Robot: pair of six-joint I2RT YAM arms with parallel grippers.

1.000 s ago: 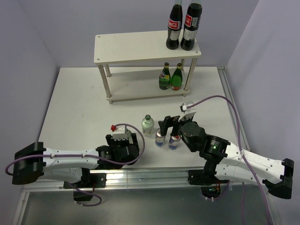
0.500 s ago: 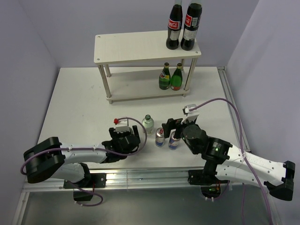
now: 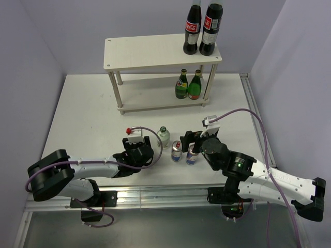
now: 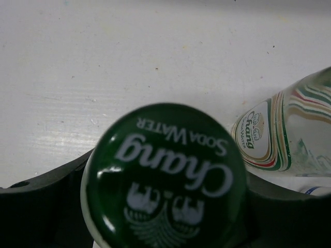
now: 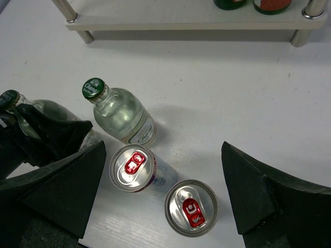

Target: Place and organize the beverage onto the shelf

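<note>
Two clear green-capped bottles stand on the table. One (image 3: pixel 163 135) (image 5: pixel 121 111) (image 4: pixel 284 134) stands free. My left gripper (image 3: pixel 140 149) (image 4: pixel 163 206) is shut on the other, whose cap (image 4: pixel 163 175) (image 5: pixel 9 98) fills the left wrist view. Two slim cans (image 3: pixel 177 151) (image 3: pixel 192 154) stand side by side under my right gripper (image 3: pixel 189 138) (image 5: pixel 163 191), which is open above them, one can (image 5: pixel 133 168) near its left finger, the other (image 5: pixel 191 206) central. Two dark green glass bottles (image 3: pixel 181 85) (image 3: pixel 195 85) stand on the shelf's (image 3: pixel 155 51) lower tier, at the right end.
Two tall cola bottles (image 3: pixel 192 28) (image 3: pixel 211 26) stand on the shelf's top board at its right end. The shelf's lower board (image 3: pixel 150 98) (image 5: pixel 181 18) is bare on the left. A raised edge (image 3: pixel 256 119) runs down the table's right side.
My left gripper has moved forward and right to the nearer clear bottle and closed its jaws round it. The right gripper has drifted slightly and stays open over the cans.
</note>
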